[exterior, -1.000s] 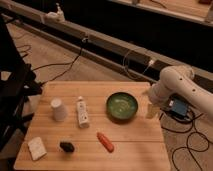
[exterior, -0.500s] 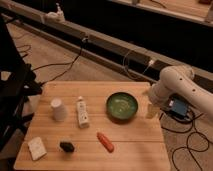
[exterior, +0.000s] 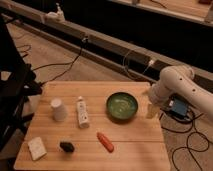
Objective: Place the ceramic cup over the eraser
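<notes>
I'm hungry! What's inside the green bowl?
The green bowl looks empty; its whole inside shows, only the table beneath is covered. The pincer hangs close beside it.

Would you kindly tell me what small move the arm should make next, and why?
Probably carry the gripper across the wooden table, past the round green bowl, toward the small white ceramic cup: the gripper hangs empty at the table's edge, jaws open, while the cup stands untouched, apart from the small black eraser.

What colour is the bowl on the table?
Green. The bowl shows in the camera view; the gripper hangs beside it.
</notes>
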`<state>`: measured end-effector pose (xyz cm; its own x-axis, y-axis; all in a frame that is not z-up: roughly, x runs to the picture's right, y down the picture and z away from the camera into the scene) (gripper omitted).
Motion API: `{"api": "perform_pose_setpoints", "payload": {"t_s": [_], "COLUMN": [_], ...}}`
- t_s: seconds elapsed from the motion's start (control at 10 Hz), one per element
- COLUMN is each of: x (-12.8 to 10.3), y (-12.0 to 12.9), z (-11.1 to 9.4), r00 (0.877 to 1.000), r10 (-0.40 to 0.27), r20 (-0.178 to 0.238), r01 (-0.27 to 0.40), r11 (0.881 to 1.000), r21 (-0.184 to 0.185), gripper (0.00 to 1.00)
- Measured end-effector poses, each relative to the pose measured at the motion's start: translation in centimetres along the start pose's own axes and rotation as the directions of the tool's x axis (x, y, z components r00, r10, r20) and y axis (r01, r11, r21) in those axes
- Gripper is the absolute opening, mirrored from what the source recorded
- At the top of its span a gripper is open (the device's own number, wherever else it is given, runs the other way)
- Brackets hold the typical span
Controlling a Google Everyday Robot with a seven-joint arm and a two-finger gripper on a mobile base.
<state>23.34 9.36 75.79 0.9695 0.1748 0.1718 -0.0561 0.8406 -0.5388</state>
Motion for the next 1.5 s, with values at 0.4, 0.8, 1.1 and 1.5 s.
{"api": "perform_pose_setpoints", "payload": {"t_s": [0.4,0.8,1.1,1.5], "x": [-1.7,-8.4,-13.0,-13.0], "y": [-1.0,-4.3,-5.9,-6.0], "z": [0.3,-0.8,-0.3,-0.2], "r00": [0.997,0.962,0.941,0.942], "r10": [0.008,-0.039,-0.088,-0.084], "r20": [0.076,0.270,0.327,0.324], "r01": [-0.005,0.048,0.087,0.084], "r11": [1.000,0.998,0.996,0.996], "r21": [-0.031,-0.028,0.016,0.015], "gripper": [0.80,0.80,0.80,0.80]}}
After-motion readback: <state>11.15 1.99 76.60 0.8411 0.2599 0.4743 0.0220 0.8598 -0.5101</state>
